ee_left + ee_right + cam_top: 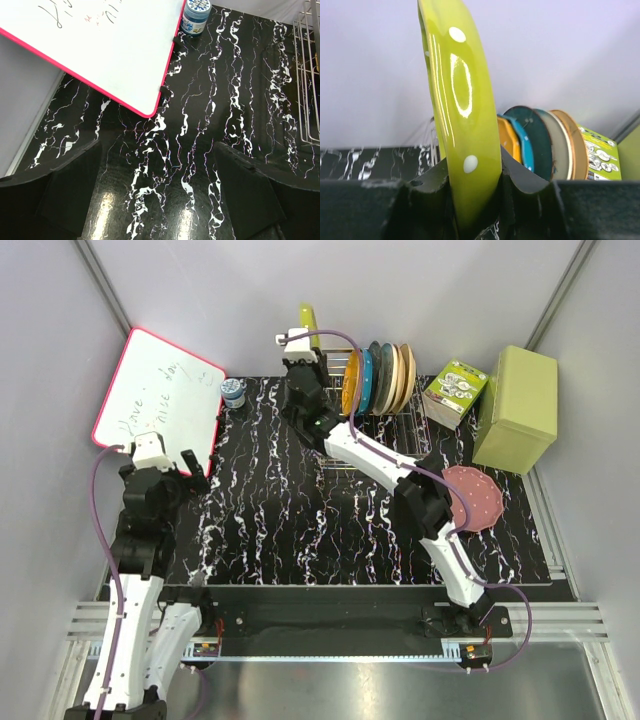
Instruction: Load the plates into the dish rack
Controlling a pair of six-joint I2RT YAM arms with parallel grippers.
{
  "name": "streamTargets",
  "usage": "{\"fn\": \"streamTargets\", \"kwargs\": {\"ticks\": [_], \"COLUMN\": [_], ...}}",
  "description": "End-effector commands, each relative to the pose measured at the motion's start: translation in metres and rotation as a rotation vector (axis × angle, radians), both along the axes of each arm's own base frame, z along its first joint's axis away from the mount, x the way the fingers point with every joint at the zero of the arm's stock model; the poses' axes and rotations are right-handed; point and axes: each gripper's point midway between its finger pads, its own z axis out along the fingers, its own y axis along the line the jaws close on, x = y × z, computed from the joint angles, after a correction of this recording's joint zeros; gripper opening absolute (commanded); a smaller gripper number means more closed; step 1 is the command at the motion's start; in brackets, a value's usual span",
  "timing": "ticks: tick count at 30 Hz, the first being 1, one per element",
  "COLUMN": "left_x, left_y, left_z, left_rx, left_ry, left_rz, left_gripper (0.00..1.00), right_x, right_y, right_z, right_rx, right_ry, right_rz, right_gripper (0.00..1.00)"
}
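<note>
Right fingers (527,200) around yellow-green plate (465,125)

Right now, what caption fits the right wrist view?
Right gripper holds the yellow-green plate upright on edge, other plates standing behind it.

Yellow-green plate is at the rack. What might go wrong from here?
The right pincer pinches the yellow-green plate only at its rim, so it may pivot or slip. It hangs close beside the orange plate and might knock it going into the dish rack. The arm's elbow, near the pink plate, could nudge it.
</note>
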Motion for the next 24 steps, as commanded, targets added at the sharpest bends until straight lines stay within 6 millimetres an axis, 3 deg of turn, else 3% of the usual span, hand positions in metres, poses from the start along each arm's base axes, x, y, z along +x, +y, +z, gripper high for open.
{"fn": "streamTargets", "kwargs": {"ticks": [1, 12, 24], "left_x": [0.006, 0.007, 0.009], "left_y": [-0.006, -0.007, -0.012], "left_z": [0.01, 0.006, -0.002], "left_rx": [-0.007, -0.008, -0.015], "left_ry": [-0.045, -0.038, -0.017], "left_rz": [-0.029, -0.04, -0.069], "left_gripper": [0.99, 0.99, 0.99], "right_x": [-0.012, 0.032, 0.055], "right_y": [-0.036, -0.054, -0.057], "right_z": [0.072, 0.032, 0.002], "right_rx": [0.239, 0.167, 0.127], "right_ry": [-0.235, -0.007, 0.052], "right_rz": [-0.129, -0.034, -0.012], "right_gripper": [0.0, 0.0, 0.0]}}
